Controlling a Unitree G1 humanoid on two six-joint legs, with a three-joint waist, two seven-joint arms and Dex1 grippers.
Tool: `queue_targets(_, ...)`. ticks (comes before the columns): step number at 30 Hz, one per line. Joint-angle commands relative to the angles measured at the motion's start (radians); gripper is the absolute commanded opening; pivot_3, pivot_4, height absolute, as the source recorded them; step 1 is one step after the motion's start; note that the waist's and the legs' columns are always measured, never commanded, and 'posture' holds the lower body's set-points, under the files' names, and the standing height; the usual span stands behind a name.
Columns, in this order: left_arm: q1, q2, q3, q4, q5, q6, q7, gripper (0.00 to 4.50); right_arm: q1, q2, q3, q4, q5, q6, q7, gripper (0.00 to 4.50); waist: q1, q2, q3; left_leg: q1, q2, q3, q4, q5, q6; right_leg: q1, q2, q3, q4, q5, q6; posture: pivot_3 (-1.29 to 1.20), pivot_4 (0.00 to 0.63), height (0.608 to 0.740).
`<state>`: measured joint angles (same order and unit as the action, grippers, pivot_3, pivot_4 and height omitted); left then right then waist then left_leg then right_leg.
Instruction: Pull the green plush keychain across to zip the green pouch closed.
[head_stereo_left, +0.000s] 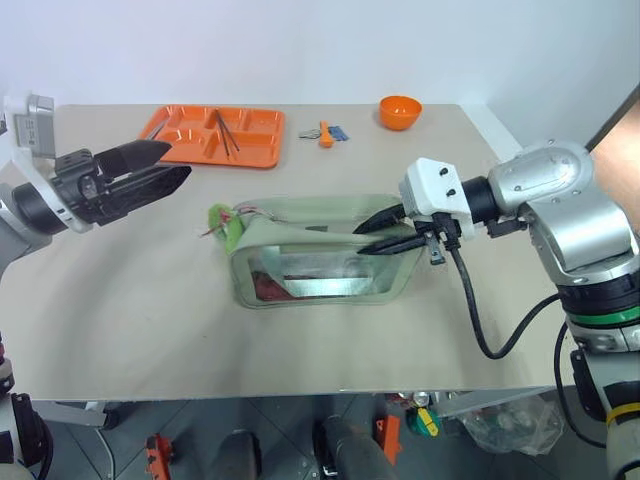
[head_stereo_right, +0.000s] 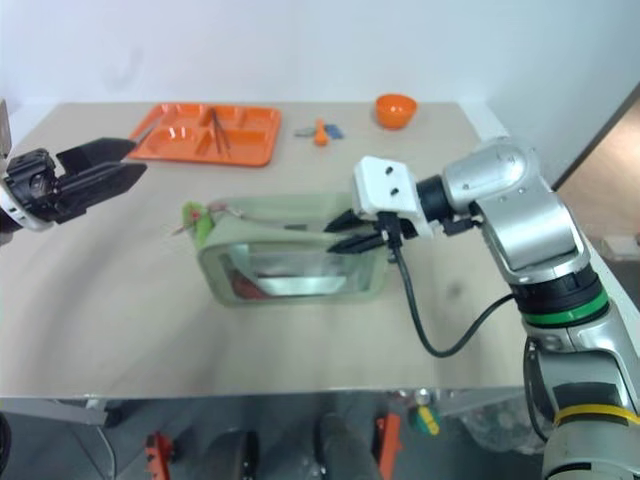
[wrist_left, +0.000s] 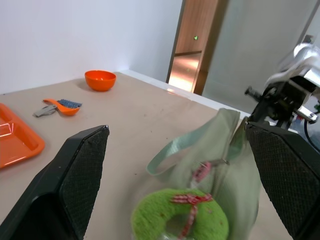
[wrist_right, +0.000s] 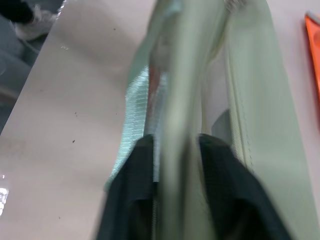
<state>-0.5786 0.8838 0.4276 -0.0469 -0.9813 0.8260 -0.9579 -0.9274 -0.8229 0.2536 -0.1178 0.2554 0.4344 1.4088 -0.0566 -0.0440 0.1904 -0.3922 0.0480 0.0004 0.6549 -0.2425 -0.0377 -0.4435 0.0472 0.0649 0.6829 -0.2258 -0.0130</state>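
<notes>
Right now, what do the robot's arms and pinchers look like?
Both arms are shiny silver metal. The right arm has a green ring lower down, a white block with two dark dots at the wrist, and a black cable looping off it. The left gripper and right gripper each have two black pointed fingers with bumpy pads.

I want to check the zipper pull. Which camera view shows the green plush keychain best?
The left wrist view: the green plush keychain is close, between the open fingers, red cords visible. Both eye views show it small at the green pouch end.
</notes>
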Motion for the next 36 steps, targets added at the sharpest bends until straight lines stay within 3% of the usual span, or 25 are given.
queue_targets(1,0.008,0.013,0.041,0.001,-0.009,-0.003,0.004,4.5,0.007,-0.015,-0.092,-0.03,0.074,0.08,-0.021,2.44,0.001,0.0,0.0,0.0,0.0,0.0,0.0,0.0,0.0,0.0,0.0,0.0,0.0,0.0,0.0,0.0,0.15,0.74)
queue_targets(2,0.01,0.013,0.043,0.004,-0.008,-0.003,0.004,4.5,0.007,-0.021,-0.119,-0.032,0.108,0.103,-0.013,2.71,0.001,0.0,0.0,0.0,-0.001,0.0,0.0,0.0,0.0,0.0,0.0,0.0,0.0,0.0,0.0,0.0,0.15,0.74)
queue_targets(10,0.032,0.005,0.041,0.039,-0.001,-0.003,0.01,4.5,-0.053,-0.061,-0.351,0.011,0.35,0.293,-0.039,2.71,0.008,0.0,0.0,0.0,-0.001,0.0,0.0,0.0,0.0,0.0,0.0,0.0,0.0,0.0,0.0,0.0,0.15,0.74)
queue_targets(19,0.064,0.01,0.04,0.052,0.004,-0.003,0.006,4.5,0.236,-0.297,-0.367,0.012,0.2,0.138,-0.021,2.71,0.012,0.0,0.0,-0.001,-0.002,0.001,0.0,0.0,0.0,0.001,-0.002,0.0,-0.001,-0.002,0.002,0.0,0.15,0.74)
queue_targets(36,0.054,0.001,0.023,0.077,0.033,-0.008,-0.009,4.5,0.31,-0.196,-0.309,-0.051,0.222,0.147,-0.109,2.71,0.009,0.0,0.0,0.001,-0.002,0.002,0.0,0.0,0.0,0.001,0.0,0.002,0.0,-0.001,0.002,0.0,0.15,0.74)
